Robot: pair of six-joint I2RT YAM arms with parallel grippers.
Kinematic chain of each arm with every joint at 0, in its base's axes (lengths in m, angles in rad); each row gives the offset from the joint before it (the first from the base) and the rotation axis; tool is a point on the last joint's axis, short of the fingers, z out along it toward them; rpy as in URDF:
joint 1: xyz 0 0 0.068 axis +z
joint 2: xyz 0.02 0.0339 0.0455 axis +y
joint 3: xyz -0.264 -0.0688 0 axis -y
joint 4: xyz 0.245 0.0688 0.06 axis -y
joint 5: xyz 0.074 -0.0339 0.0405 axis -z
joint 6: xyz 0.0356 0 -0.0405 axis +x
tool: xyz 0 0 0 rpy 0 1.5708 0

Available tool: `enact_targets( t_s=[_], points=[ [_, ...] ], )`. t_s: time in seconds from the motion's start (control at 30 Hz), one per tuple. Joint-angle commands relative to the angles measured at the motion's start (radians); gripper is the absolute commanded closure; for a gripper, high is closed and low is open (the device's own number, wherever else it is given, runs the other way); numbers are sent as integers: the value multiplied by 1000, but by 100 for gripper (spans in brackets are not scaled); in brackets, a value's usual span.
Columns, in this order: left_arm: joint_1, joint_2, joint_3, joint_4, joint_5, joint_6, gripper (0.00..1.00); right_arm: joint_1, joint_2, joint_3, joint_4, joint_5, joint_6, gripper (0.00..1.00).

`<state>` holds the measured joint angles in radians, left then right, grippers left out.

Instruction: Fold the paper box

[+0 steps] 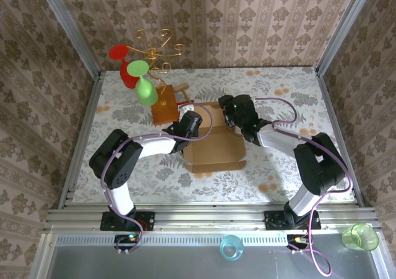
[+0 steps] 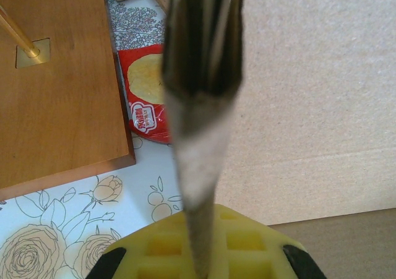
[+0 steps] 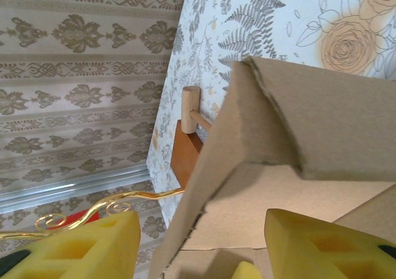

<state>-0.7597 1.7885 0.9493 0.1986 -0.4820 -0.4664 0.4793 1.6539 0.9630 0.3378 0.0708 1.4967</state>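
Note:
The paper box (image 1: 213,148) lies mid-table as brown cardboard, partly folded, with its side walls raised. My left gripper (image 1: 189,125) is at the box's left rear corner. In the left wrist view its yellow pads (image 2: 247,242) are shut on a thin upright flap (image 2: 201,106) seen edge-on, with a flat cardboard panel (image 2: 315,93) to the right. My right gripper (image 1: 232,110) is at the box's rear right edge. Its yellow pads (image 3: 80,248) stand apart and open, with a tilted cardboard wall (image 3: 247,143) rising between them (image 3: 204,254).
An orange-brown wooden block (image 1: 164,104) with a gold wire stand (image 1: 158,47) sits just left of the box, carrying red and green glasses (image 1: 146,90). A red packet (image 2: 148,93) lies between block and box. A green cup (image 1: 361,236) and a blue cup (image 1: 231,247) stand below the table's front rail.

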Motion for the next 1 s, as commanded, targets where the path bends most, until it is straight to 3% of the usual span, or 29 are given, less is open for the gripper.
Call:
enact_targets(
  t_s=[0.0, 0.37, 0.53, 0.63, 0.8, 0.97],
  points=[
    [-10, -5, 3, -6, 2, 24, 100, -5, 37, 57, -16, 21, 4, 50],
    [-11, -26, -2, -5, 9, 46, 100, -18, 101, 40, 9, 22, 35, 76],
    [-16, -82, -17, -9, 32, 43, 64, -19, 83, 13, 14, 32, 32, 81],
    [-21, -152, -32, -27, 55, 20, 49, -20, 82, 5, 17, 31, 32, 81],
    [0, -329, -78, -79, 119, -54, 39, -21, 71, -13, 34, 29, 36, 83],
    [153, -429, -96, -156, 315, -218, 36, -21, 63, -20, 46, 21, 34, 83]
  ],
)
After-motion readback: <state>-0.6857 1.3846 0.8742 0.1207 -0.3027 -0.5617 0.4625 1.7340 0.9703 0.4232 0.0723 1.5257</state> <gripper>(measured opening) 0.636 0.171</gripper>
